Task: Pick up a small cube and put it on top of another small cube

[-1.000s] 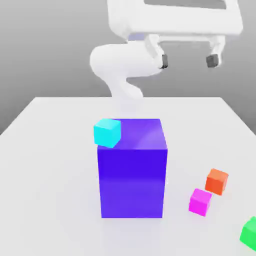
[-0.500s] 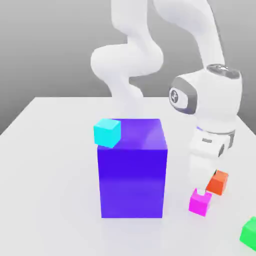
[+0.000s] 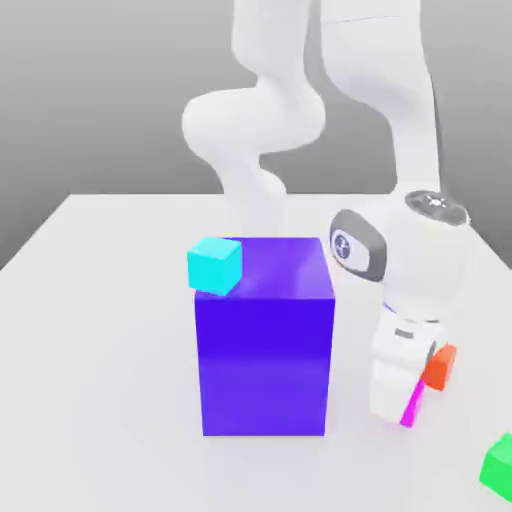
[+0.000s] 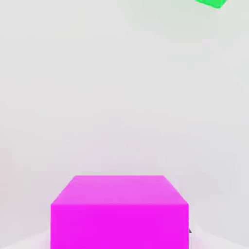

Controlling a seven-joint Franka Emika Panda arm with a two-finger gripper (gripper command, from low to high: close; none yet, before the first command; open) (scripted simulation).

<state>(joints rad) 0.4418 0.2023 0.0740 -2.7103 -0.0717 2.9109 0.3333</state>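
My gripper [image 3: 398,402] is down at the table on the exterior view's right, lowered over the small magenta cube [image 3: 412,404]. The white hand covers most of that cube, leaving just a thin magenta strip showing. In the hand view the magenta cube [image 4: 119,211] sits very close, centred under the hand. The gripper is shut on it. A small orange cube [image 3: 441,367] rests right behind the hand. A small cyan cube [image 3: 215,265] sits at the upper left corner of the big blue block. A small green cube [image 3: 497,465] [image 4: 212,3] lies at the front right.
A tall blue-violet block [image 3: 265,350] stands in the middle of the white table [image 3: 100,380], close to the left of my hand. The arm's white links [image 3: 260,120] rise behind it.
The arm came down from high above the table to the magenta cube. The gripper went from open to shut around it. The cubes have stayed in place.
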